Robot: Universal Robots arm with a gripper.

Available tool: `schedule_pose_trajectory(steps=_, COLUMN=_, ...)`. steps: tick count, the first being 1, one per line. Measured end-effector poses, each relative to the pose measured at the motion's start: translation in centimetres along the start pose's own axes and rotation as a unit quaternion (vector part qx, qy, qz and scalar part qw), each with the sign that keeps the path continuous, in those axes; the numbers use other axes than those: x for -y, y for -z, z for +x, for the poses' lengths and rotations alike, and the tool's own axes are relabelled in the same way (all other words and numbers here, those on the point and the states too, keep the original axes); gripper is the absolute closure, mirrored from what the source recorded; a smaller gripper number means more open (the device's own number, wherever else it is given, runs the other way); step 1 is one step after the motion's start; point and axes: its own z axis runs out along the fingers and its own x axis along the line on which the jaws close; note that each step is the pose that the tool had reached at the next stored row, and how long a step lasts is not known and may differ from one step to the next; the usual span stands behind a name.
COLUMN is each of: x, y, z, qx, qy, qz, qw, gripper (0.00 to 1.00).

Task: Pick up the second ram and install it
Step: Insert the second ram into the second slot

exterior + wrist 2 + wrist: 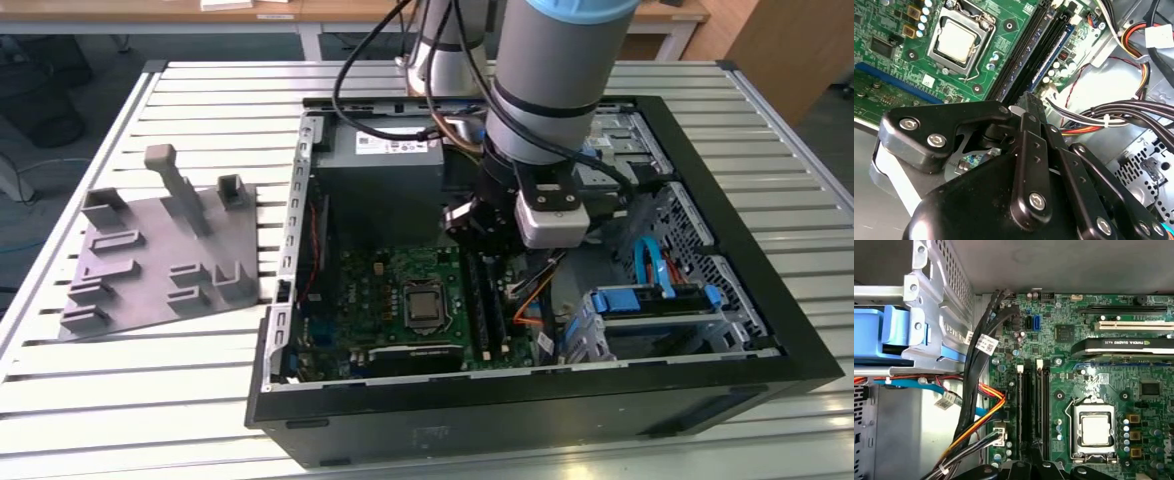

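A slatted white desk [160,390] carries an open black computer case [534,400] and, toward the exterior view's left, a grey moulded holder [160,260] with upright posts. Behind it stand wooden tables on a dark floor.

The arm [554,60] reaches down into the case, and the hand [483,238] sits low over the green motherboard [380,290], just above the long black memory slots [483,310]. In the second wrist view the hand [1029,107] shows its black linkages drawn close together over the end of the slots [1029,55], with a thin dark edge at the tips that may be the second ram; whether the fingers are clamped on it I cannot tell.

The first wrist view looks straight along the slots [1034,405], which appear seated with white latches at their far ends, and shows the processor socket [1095,429], a bundle of black, orange and yellow cables [974,405] and a blue drive caddy [889,330]. The exterior view alone gives the power supply [380,165] at the case's back.
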Motion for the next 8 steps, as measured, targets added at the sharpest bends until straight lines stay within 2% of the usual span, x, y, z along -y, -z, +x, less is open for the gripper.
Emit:
schedule_pose_trajectory(steps=2, x=-0.01, y=0.02, z=-0.04, qx=-0.0004, qy=0.0, qz=0.0012, qw=1.0, gripper=0.9)
schedule_pose_trajectory(steps=3, x=-0.01, y=0.01, z=-0.13, qx=-0.0006, qy=0.0, qz=0.0071, qw=1.0, gripper=0.9)
schedule_pose_trajectory(steps=4, x=-0.01, y=0.01, z=-0.25, qx=-0.0005, qy=0.0, qz=0.0167, qw=0.9999, gripper=0.9)
schedule_pose_trajectory(steps=5, x=-0.01, y=0.01, z=-0.45, qx=-0.0005, qy=0.0, qz=0.0233, qw=0.9997, gripper=0.9)
schedule_pose_trajectory(steps=6, x=-0.02, y=0.01, z=-0.78, qx=-0.0005, qy=0.0, qz=0.0253, qw=0.9997, gripper=0.9)
schedule_pose_trajectory(steps=8, x=-0.02, y=-0.03, z=-1.61, qx=-0.0011, qy=0.0, qz=0.0256, qw=0.9997, gripper=0.9)
